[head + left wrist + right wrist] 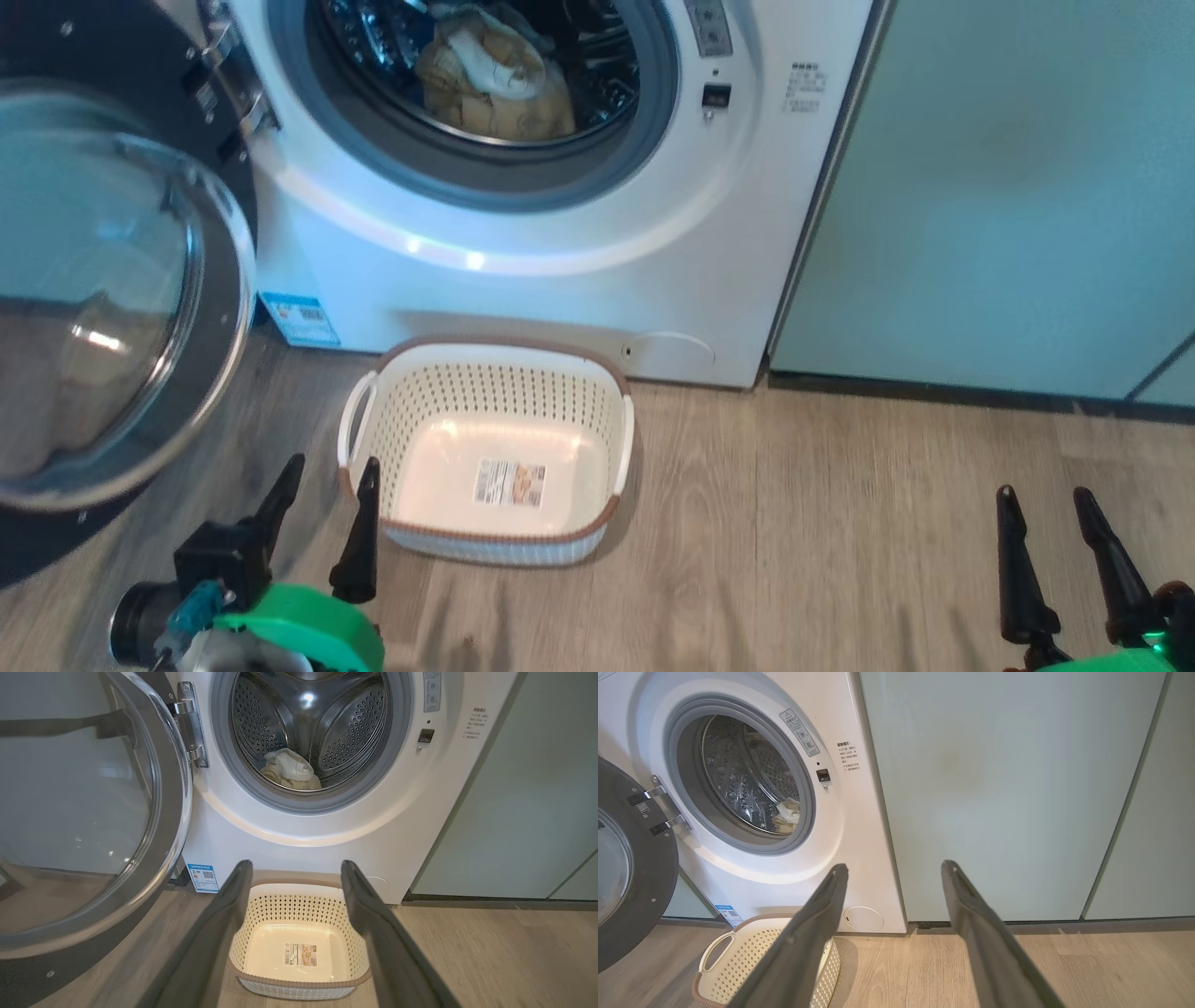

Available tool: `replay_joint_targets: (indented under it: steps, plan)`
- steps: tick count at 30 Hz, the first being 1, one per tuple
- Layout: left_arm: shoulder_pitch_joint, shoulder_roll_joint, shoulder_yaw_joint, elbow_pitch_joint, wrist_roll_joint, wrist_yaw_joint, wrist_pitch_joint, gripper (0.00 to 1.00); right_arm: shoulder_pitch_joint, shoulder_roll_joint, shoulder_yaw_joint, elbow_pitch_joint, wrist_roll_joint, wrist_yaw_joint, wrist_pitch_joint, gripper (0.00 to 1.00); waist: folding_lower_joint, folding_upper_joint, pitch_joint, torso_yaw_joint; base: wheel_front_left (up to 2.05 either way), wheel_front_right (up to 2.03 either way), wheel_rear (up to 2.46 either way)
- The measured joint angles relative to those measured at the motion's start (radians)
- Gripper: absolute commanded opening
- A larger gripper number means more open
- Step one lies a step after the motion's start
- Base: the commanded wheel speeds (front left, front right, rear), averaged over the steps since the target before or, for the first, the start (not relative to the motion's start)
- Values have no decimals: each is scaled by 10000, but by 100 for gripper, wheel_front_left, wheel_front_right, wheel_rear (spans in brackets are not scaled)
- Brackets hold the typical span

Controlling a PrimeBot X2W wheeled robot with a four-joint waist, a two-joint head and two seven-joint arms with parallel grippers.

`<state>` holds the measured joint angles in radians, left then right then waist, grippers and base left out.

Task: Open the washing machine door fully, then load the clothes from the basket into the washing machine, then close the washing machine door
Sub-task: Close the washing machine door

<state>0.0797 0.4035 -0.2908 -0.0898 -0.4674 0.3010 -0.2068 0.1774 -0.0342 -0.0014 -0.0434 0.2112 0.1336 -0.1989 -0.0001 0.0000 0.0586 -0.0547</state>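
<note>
Far left: the washing machine door [103, 299] is swung wide on its hinge. Its glass bowl bulges toward me and its black edge sits low over the floor [794, 541].

Next right, low in the head view: my left pincer [332, 464]. Its fingers are apart and grip nothing, with the tips pointing up. One finger overlaps the near left corner of the basket [495, 392]; I cannot tell whether it touches.

The basket sits upright on the floor just in front of the washing machine [560, 289], with the label sticker [509, 483] showing on its bottom. In the left wrist view it lies between my two fingers.

Above it, the clothes [495, 84] lie in a pale yellow heap low inside the steel drum [355, 728], behind the grey rim.

On the machine front, the energy label [301, 320] is low on the left and the round service flap [672, 350] low on the right.

Right of the machine: pale green cabinets [1008, 187].

Far right, bottom: my right pincer [1044, 495], fingers apart and holding nothing, well apart from the basket.
</note>
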Motion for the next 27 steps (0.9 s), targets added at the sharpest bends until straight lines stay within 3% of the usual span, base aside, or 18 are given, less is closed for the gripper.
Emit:
replay_joint_targets:
  steps: [10,27]
  plan:
    - [-2,82,-19,4,0,0,0,100,-1,2,0,46,69,0,0,100,0,0,21,74,-85,85,0]
    - [-11,159,-56,-12,0,8,2,100,-2,2,-2,151,88,0,-2,100,1,0,-148,76,-2,2,0]
